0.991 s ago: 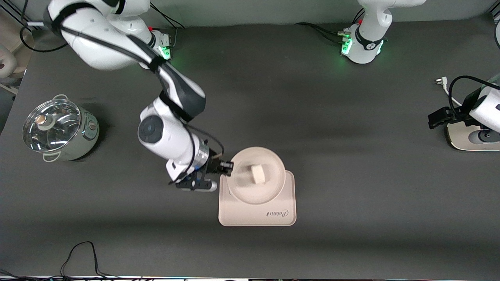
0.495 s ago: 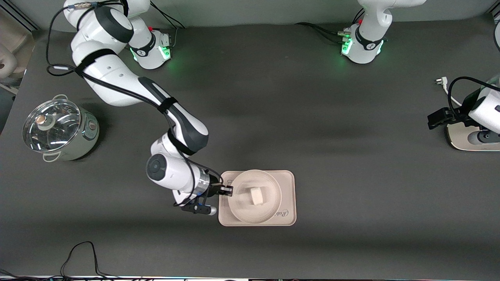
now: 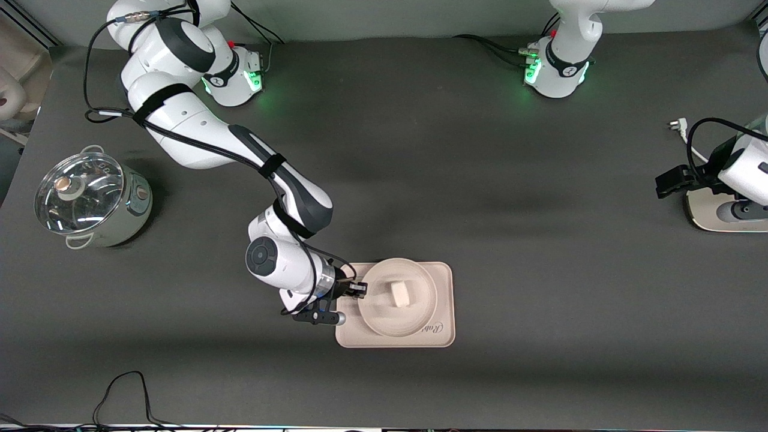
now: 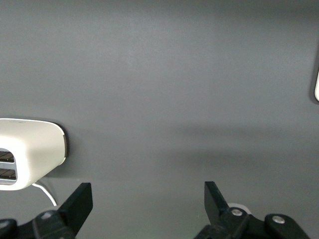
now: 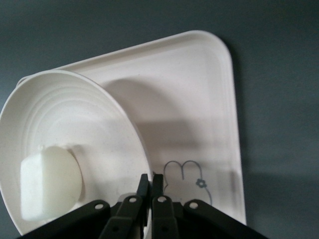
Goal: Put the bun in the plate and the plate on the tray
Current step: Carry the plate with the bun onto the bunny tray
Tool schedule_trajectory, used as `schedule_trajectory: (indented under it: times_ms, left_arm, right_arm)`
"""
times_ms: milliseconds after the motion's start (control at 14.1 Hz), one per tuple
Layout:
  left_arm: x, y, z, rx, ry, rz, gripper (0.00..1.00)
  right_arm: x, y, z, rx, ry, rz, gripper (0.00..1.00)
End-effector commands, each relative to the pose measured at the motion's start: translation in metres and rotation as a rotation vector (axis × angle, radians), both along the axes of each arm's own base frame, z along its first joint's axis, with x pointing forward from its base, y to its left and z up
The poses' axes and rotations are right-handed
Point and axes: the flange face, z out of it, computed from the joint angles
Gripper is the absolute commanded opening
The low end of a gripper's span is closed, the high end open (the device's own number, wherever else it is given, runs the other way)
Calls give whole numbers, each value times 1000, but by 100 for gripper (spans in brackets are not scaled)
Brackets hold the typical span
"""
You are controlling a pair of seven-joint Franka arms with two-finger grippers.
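The round cream plate (image 3: 390,324) lies over the rectangular tray (image 3: 393,341) with the off-white bun (image 3: 399,293) in its middle. My right gripper (image 3: 360,289) is shut on the plate's rim at the side toward the right arm's end of the table. In the right wrist view the fingers (image 5: 144,186) pinch the plate (image 5: 75,119). The bun (image 5: 47,181) sits inside the plate, which looks tilted and casts a shadow on the tray (image 5: 199,94). My left gripper (image 3: 672,182) waits, open and empty (image 4: 148,199), at its own end of the table.
A lidded steel pot (image 3: 90,198) stands toward the right arm's end. A white appliance (image 3: 720,216) sits under the left gripper and also shows in the left wrist view (image 4: 27,152). A plug and cable (image 3: 678,126) lie near it. A black cable (image 3: 126,390) loops at the front edge.
My right gripper carried the plate with the bun toward the front camera and down, from overhanging the tray's farther edge to lying within the tray. The left arm has not moved.
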Motion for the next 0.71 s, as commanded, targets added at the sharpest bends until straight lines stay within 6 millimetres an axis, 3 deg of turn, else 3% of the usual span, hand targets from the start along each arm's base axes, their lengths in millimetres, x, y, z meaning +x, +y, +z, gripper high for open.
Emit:
schedule_trajectory:
  times_ms: [0,142,212,283,354,495,637]
  left_arm:
    - [-4,-2,9,-4,14,-9,100]
    - [-5,-1,9,-4,20,-9,100]
    - [-5,-1,9,-4,20,-9,100]
    - [-5,-1,10,-6,19,-9,100]
    - [-5,-1,10,-6,20,-7,100]
    - [-7,-1,9,-5,34,-6,100]
    - [-10,-3,10,-5,39,-6,100]
  right_arm:
    - [7,0,-9,4,-27,8,0]
    - [7,1,-13,16,-35,-1,2]
    - [7,1,-15,15,-33,0,14]
    - [7,0,-15,14,-32,-2,42]
    - [8,0,-11,14,-38,-4,99]
    - [11,-1,2,13,-56,-2,100]
    - [14,-2,36,6,-82,7,100]
